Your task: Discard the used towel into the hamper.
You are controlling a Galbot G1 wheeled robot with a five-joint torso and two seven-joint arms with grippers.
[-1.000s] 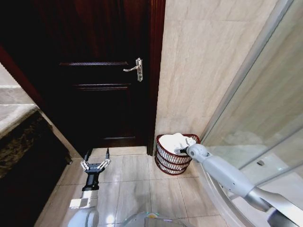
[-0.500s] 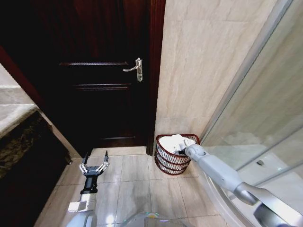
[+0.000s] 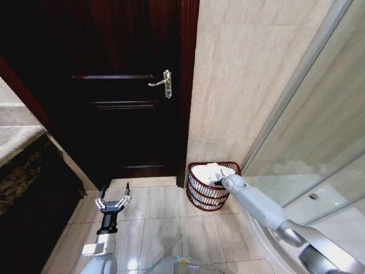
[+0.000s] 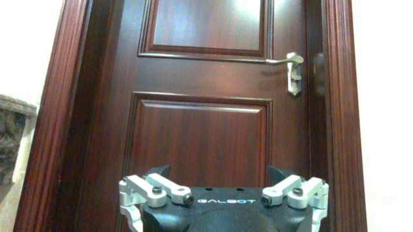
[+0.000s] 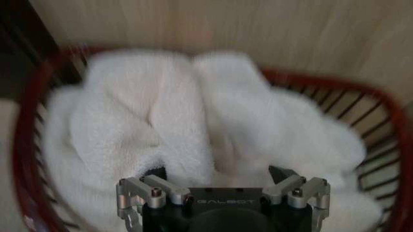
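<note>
The hamper (image 3: pixel 204 196), a dark reddish-brown wire basket, stands on the floor against the tiled wall beside the door frame. A white towel (image 3: pixel 209 170) is heaped inside it and rises a little above the rim. My right gripper (image 3: pixel 217 181) reaches over the hamper's near right rim. In the right wrist view the towel (image 5: pixel 193 111) lies in the hamper (image 5: pixel 26 145), and the right gripper (image 5: pixel 217 173) stands open just above it, its fingers spread. My left gripper (image 3: pixel 115 192) hangs open low over the floor in front of the door.
A dark wooden door (image 3: pixel 114 85) with a metal lever handle (image 3: pixel 162 83) is shut, left of the hamper. A glass shower screen (image 3: pixel 319 142) runs along the right. A stone counter (image 3: pixel 20 154) juts in at the left. Beige floor tiles (image 3: pixel 165 228) lie open between.
My right arm has shifted slightly left at the hamper's rim. The left gripper has dropped slightly. The towel stays in the hamper.
</note>
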